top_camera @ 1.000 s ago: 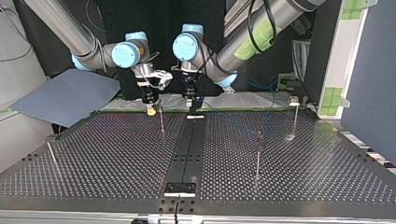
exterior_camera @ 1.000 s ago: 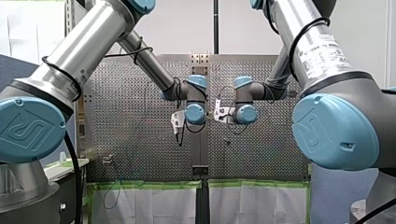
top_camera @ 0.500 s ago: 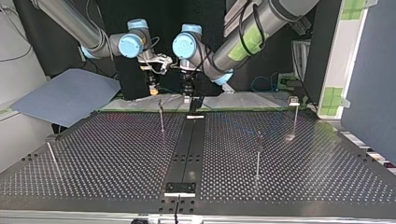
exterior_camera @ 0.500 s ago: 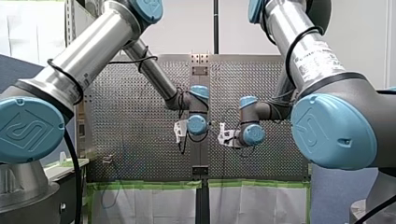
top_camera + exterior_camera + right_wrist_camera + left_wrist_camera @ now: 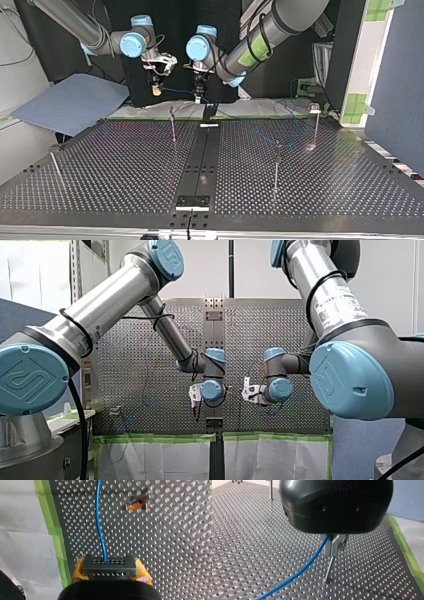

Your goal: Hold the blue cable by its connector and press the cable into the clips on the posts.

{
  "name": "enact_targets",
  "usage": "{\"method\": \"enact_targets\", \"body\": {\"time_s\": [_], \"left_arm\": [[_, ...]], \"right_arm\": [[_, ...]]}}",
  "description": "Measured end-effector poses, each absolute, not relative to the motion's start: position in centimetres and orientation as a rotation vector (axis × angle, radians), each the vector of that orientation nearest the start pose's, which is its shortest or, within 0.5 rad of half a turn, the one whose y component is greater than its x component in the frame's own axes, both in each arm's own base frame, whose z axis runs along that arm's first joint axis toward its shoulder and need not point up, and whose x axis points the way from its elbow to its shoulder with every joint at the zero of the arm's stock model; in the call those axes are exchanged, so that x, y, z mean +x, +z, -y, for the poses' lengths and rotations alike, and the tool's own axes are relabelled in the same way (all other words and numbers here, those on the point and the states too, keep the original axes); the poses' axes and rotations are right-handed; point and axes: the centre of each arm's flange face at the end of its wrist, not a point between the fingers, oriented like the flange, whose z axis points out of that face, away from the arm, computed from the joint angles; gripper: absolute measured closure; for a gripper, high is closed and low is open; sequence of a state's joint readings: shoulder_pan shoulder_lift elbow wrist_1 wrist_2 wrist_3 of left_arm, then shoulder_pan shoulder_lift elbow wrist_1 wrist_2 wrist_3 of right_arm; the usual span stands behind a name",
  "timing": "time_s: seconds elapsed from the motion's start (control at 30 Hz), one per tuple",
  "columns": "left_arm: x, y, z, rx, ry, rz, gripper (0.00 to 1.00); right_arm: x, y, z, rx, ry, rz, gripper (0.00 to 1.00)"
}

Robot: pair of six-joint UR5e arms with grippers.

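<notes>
Right end effector (image 5: 110, 570) clamps connector (image 5: 109, 566); left end effector (image 5: 332, 552) pinches blue cable (image 5: 297, 574).

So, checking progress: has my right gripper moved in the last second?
Yes. In the top view my right gripper has moved up and away from the top of the thin post.

Dark perforated table (image 5: 115, 170) with a plain black strip (image 5: 202, 155) down the middle — four thin posts (image 5: 173, 131) standing in it, well apart, green tape (image 5: 409, 555) along one edge.
</notes>
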State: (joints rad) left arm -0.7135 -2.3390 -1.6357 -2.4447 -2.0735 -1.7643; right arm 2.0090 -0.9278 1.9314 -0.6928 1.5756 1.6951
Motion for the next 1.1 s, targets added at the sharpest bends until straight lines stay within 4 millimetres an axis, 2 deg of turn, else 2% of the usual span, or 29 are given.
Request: {"method": "enact_targets", "body": {"time_s": [0.47,0.73,0.93,1.1], "left_arm": [[42.8,6.7,47.8,0.056,-0.265,-1.672,1.00],[43.1,6.7,47.6,0.056,-0.292,-1.679,1.00],[43.4,6.3,47.2,0.073,-0.303,-1.702,1.00],[43.9,5.3,46.9,0.090,-0.289,-1.739,1.00]], "right_arm": [[32.5,4.6,45.0,1.688,1.433,1.263,1.00],[31.7,4.5,45.6,1.675,1.426,1.272,1.00],[30.1,4.5,47.5,1.652,1.427,1.277,1.00],[29.6,3.5,48.7,1.666,1.447,1.270,1.00]]}}
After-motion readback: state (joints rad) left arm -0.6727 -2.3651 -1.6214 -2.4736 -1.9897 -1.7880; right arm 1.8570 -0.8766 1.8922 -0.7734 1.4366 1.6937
